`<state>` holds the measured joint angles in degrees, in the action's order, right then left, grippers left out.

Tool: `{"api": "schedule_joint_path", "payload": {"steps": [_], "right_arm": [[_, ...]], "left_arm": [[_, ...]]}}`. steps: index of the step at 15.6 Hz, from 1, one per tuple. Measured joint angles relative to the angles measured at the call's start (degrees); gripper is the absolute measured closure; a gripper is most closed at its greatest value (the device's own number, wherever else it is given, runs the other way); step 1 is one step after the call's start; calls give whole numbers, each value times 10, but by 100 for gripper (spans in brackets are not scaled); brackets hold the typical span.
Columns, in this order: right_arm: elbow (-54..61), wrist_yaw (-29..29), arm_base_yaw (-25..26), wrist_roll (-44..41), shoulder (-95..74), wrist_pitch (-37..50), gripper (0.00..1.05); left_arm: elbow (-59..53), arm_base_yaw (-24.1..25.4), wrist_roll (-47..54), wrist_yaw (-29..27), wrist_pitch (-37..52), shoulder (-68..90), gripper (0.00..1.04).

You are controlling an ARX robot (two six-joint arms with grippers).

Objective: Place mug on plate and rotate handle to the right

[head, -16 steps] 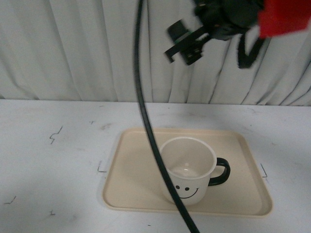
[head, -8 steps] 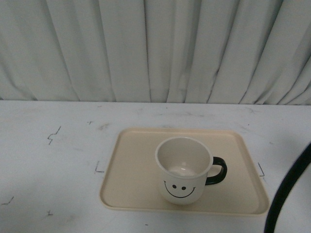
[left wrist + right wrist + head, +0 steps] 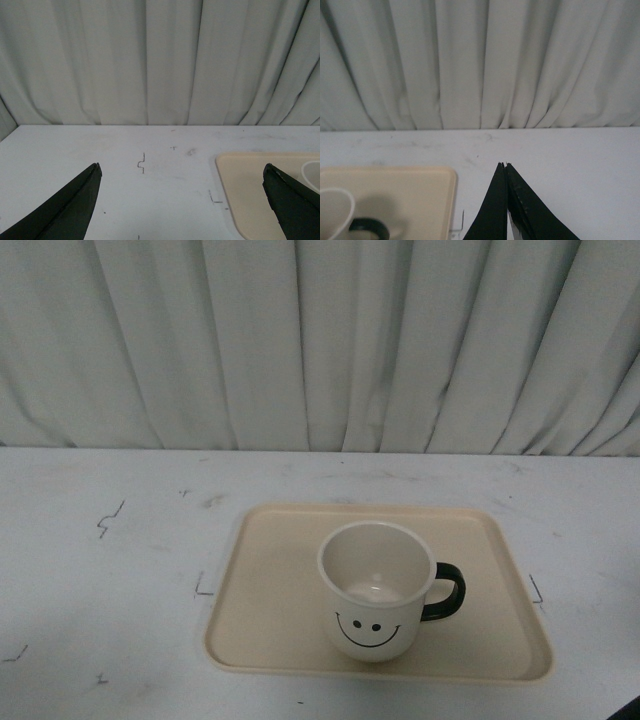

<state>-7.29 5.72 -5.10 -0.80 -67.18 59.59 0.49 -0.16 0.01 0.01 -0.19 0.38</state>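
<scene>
Mug: the cream-white mug [image 3: 378, 590] stands upright on the plate, a bit toward the near edge and to the right of the middle; its inside is empty and the black smiley face looks at the front camera.
Handle: the black handle [image 3: 445, 592] sticks out to the right side of the mug, over the plate floor.
Plate: the beige plate [image 3: 270, 590] lies flat on the white table [image 3: 100, 590], near the middle of the front view, with small dark marks on the table around it.
Left gripper: the left gripper [image 3: 182, 200] is spread wide, its two dark fingers at the far sides of the left wrist view; nothing is between them, only table, and the plate corner with a bit of the mug rim shows at one side.
Right gripper: the right gripper [image 3: 506, 200] has its fingers pressed together with nothing between; it is above bare table, beside the plate corner.
Background: a pale pleated curtain [image 3: 320, 340] hangs behind the table.
</scene>
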Motion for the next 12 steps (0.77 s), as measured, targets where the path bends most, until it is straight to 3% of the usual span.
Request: {"api": "schedule_joint_path", "payload": {"steps": [2,4,10,12], "right_arm": [[28,-20,10,0,54,-42,103],[39,-50,56,1,123,-82,103],[66,-56,54,2,296,-233,103],[66,-56,54,2,394,-320,103]], "left_arm": [[0,0,0,0,0,0,7],[0,0,0,0,0,0,7],[0,0,0,0,0,0,7],[0,0,0,0,0,0,7]]}}
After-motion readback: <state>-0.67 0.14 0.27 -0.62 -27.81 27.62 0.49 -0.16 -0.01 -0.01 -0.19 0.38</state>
